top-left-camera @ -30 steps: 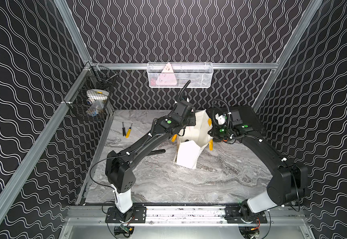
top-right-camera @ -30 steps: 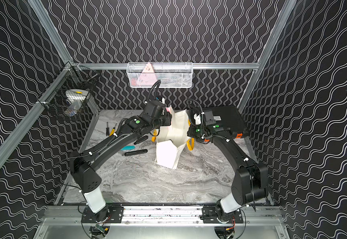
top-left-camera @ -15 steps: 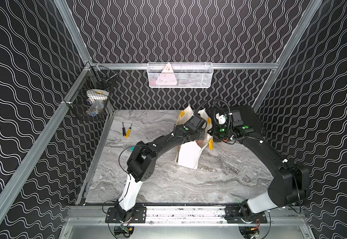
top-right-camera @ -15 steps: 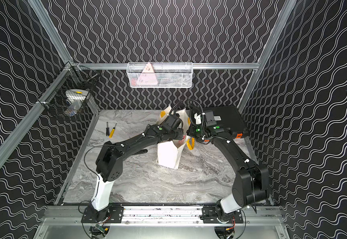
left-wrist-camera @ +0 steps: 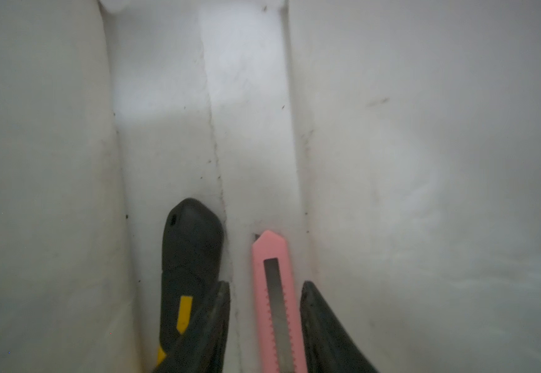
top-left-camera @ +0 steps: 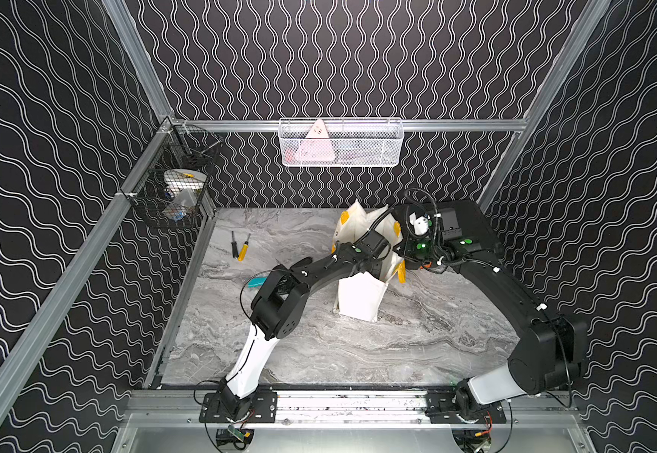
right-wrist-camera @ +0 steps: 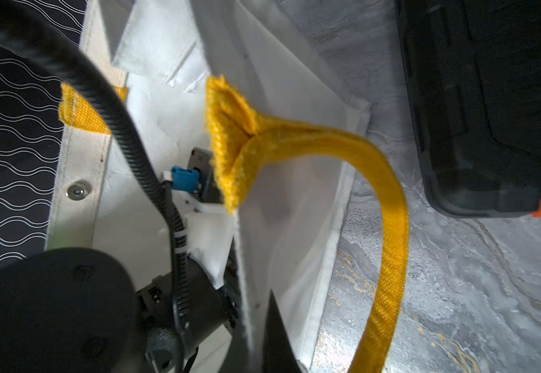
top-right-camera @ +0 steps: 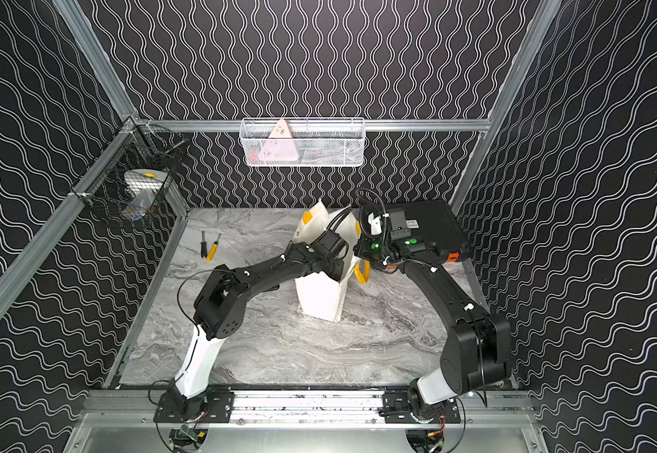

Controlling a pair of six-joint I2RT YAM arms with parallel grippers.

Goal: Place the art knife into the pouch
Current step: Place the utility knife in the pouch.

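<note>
A second ago the left arm (top-left-camera: pixel 319 270) hung over the far rim of the pouch (top-left-camera: pixel 360 296). It has since come in from the 8 o'clock side, and its wrist is now sunk in the pouch's mouth. The pouch stands upright just past the middle of the table (top-left-camera: pixel 319 353), toward 1 o'clock. In the left wrist view the left tool (left-wrist-camera: pixel 266 285) sits deep between the white walls, its jaws at a middling width and easing apart. Fabric shows between one finger and the pink art knife (left-wrist-camera: pixel 272 248), so the clamp seems to be letting go. The knife points down into the pouch, just beside a black-and-yellow handle (left-wrist-camera: pixel 191 245); whether its tip touches bottom cannot be told. At the pouch's 3 o'clock rim the right tool (right-wrist-camera: pixel 258 332) is pinched closed on the wall, holding the mouth open. The black case (top-left-camera: pixel 472 219) lies at 2 o'clock. The placing looks nearly done, with only release and withdrawal left
</note>
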